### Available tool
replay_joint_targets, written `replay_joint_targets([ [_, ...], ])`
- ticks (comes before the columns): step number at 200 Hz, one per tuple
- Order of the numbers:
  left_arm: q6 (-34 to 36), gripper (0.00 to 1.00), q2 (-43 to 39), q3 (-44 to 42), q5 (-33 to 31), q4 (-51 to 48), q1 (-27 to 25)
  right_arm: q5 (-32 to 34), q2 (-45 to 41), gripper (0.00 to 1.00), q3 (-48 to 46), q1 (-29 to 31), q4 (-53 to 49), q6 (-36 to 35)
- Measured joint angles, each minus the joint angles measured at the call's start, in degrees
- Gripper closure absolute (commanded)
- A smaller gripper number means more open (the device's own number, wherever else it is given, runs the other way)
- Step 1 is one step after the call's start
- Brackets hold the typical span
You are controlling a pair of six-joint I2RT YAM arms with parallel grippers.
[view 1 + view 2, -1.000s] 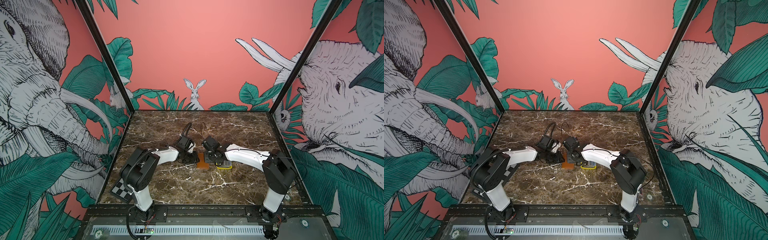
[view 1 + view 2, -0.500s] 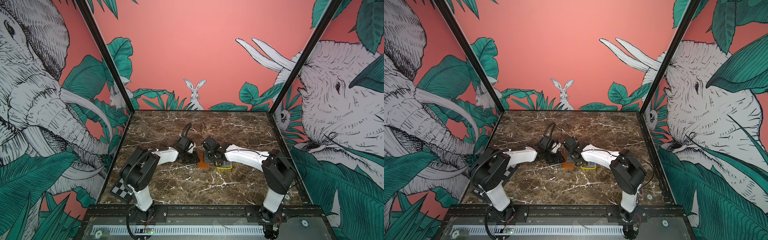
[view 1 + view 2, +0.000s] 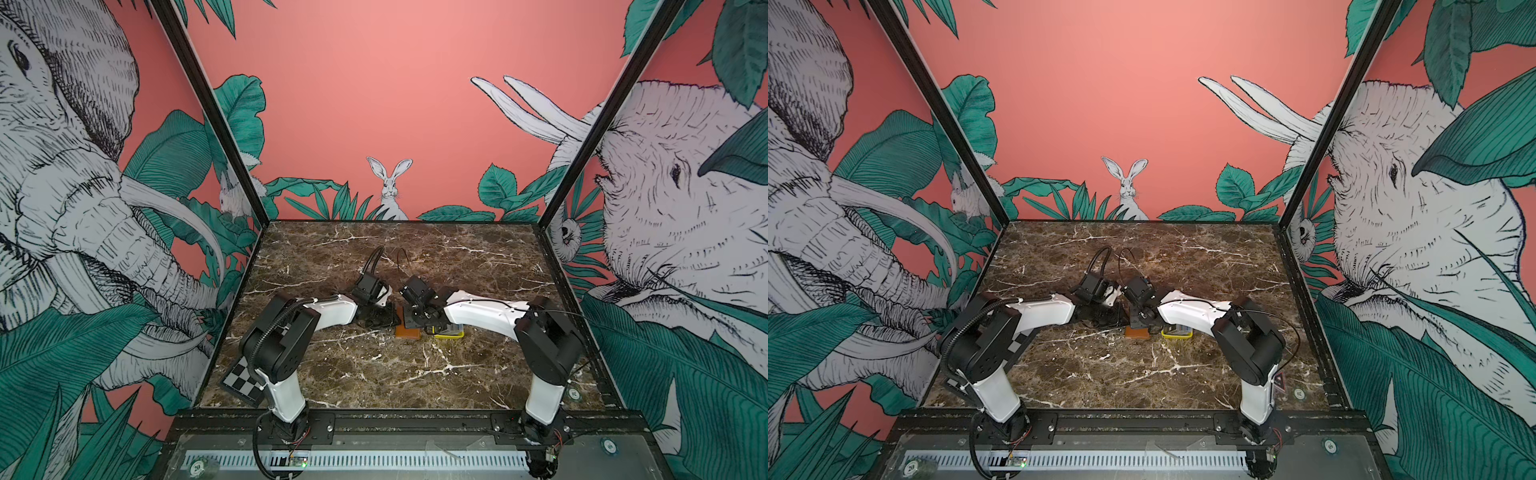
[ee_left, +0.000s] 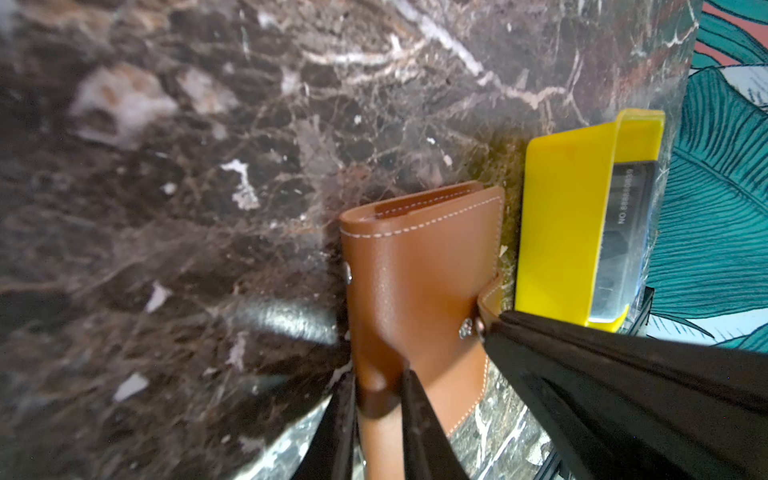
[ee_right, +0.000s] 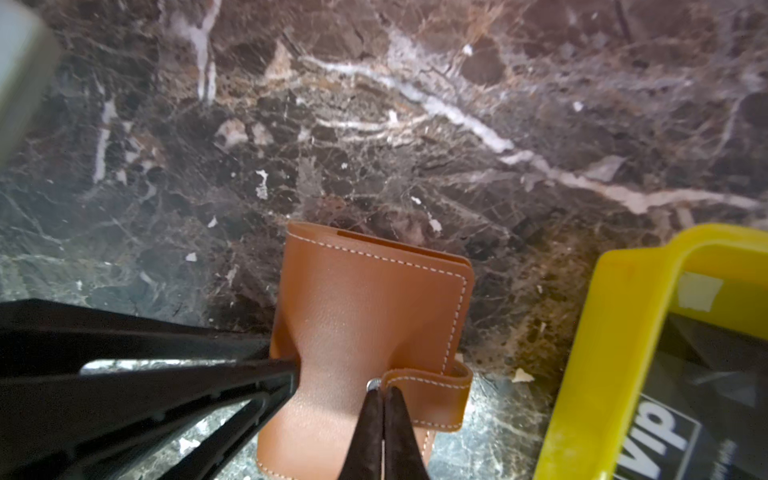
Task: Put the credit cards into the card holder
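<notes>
left claw [image 4: 378, 388] clamps card holder [image 4: 419, 270] | right claw [image 5: 382, 392] pinches its snap tab [image 5: 432, 388] | long axis parallel to neighbouring yellow tray [image 4: 561, 228]

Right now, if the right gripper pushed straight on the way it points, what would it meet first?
The card holder: the shut right gripper has its tips at the snap tab, so probably that tab first, then the leather cover.

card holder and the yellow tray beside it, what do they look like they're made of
The card holder looks like tan leather or a faux version: fine grain, soft sheen, white stitching along the edges, metal snap. The yellow tray is most likely moulded plastic: smooth and glossy, uniform colour, rounded rim.
</notes>
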Motion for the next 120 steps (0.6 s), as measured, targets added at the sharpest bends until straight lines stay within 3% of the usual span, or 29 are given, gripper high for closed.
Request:
replay_joint_targets([
  [120,0.0,0.78,0.0,0.0,-0.02,0.0,-0.02,-0.5,0.98,1.0,0.83,0.04,0.52,0.0],
])
